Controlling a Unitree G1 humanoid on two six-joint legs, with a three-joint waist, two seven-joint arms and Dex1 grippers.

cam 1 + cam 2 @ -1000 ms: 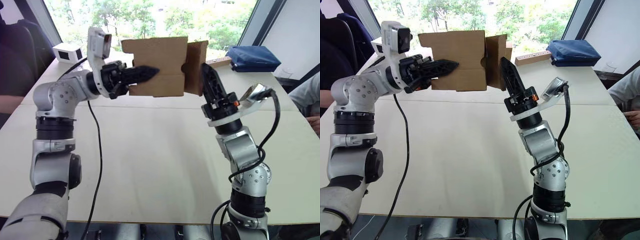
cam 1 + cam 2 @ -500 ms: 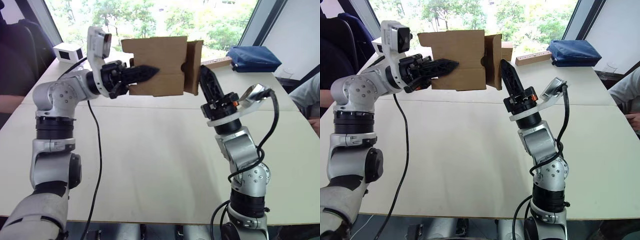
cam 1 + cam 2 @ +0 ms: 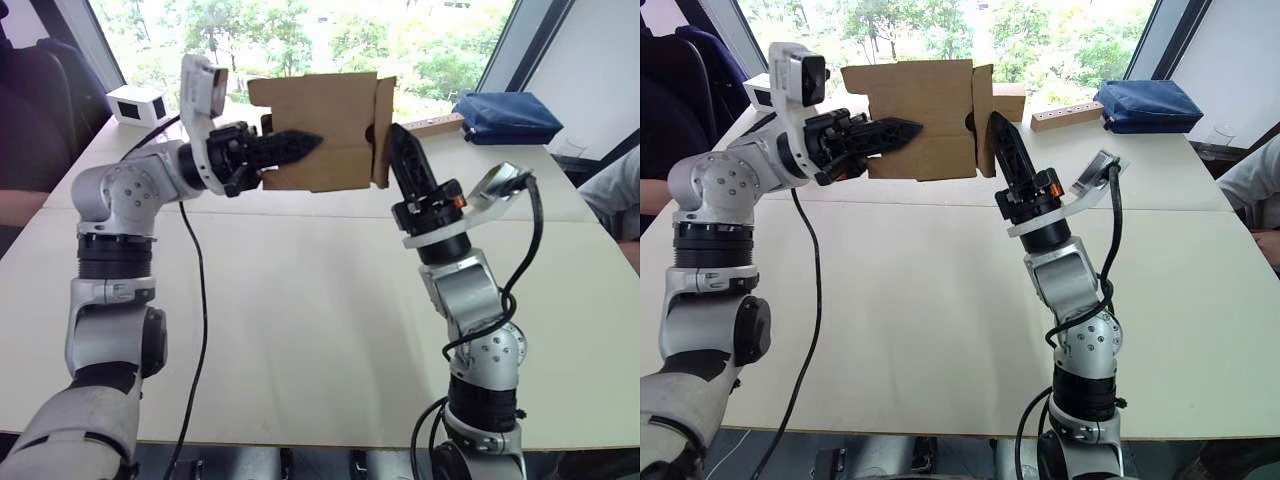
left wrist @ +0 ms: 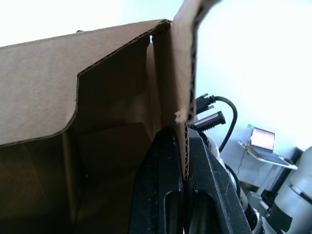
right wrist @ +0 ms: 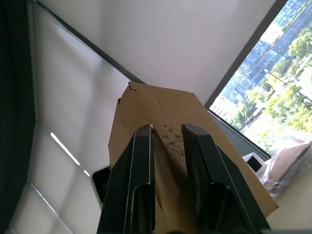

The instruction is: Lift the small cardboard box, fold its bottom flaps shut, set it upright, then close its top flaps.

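The plain brown corrugated small cardboard box [image 3: 320, 130] is held in the air above the far part of the pale surface [image 3: 300, 300], lying on its side so that one flapped end faces the robot's right. That posture makes sense: with the carton off the surface and turned sideways, the end meant to become its base is exposed to the free arm.

The left claw [image 3: 295, 147] is clamped on a cardboard wall of the box; the left wrist view shows its 2 black fingers [image 4: 163, 195] pinching a single corrugated panel at the open end, which serves as the anchor.

The right claw [image 3: 400, 155] points upward with its tips against the brown hinged bottom flaps [image 3: 380, 130], which stand nearly folded in against the box end. In the right wrist view its 2 fingers [image 5: 141, 165] sit slightly apart and hold nothing, with a flap face just beyond them, apparently used as a pusher, though actual contact is hard to confirm.

The top flaps at the opposite end, around the left claw, look unfolded as yet, so the work is judged to be at the bottom-folding step.
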